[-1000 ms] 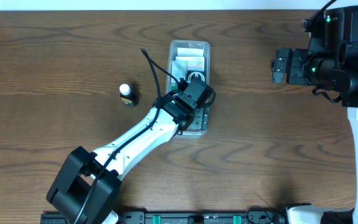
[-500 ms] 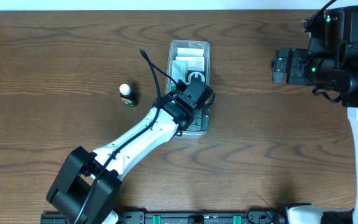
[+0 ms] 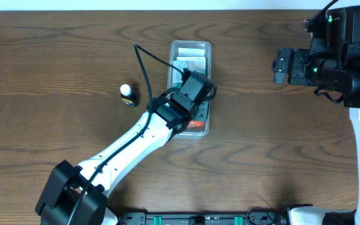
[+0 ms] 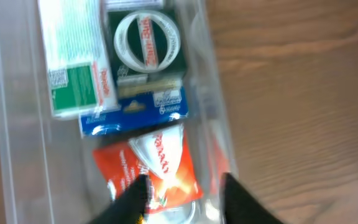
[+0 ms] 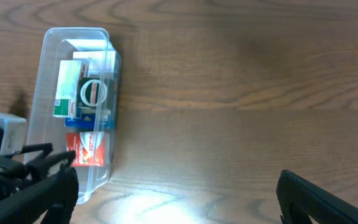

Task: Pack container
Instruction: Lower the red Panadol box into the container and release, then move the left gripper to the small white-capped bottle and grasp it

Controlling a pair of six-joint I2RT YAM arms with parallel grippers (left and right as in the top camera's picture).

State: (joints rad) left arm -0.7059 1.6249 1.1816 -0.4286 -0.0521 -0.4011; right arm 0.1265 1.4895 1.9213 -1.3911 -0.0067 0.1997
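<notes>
The container (image 3: 190, 45) is a clear long bin at the table's middle. It holds a green-and-white box (image 4: 73, 62), a dark box with a white ring on it, a blue packet (image 4: 135, 113) and a red packet (image 4: 163, 162). My left gripper (image 3: 194, 94) hovers over the bin; in the left wrist view its fingers (image 4: 182, 196) are open and empty above the red packet. The bin's wall (image 4: 14, 124) shows beside them. My right gripper (image 3: 280, 67) is far right, open and empty (image 5: 179, 199), well apart from the container (image 5: 73, 32).
A small dark bottle with a white cap (image 3: 127, 95) stands on the wood table left of the bin. The right arm's wrist and gripper fill the back right corner.
My left gripper has pulled up and slightly toward the bin's far end. The red packet now shows lying in the bin's near end. The right arm has not moved.
</notes>
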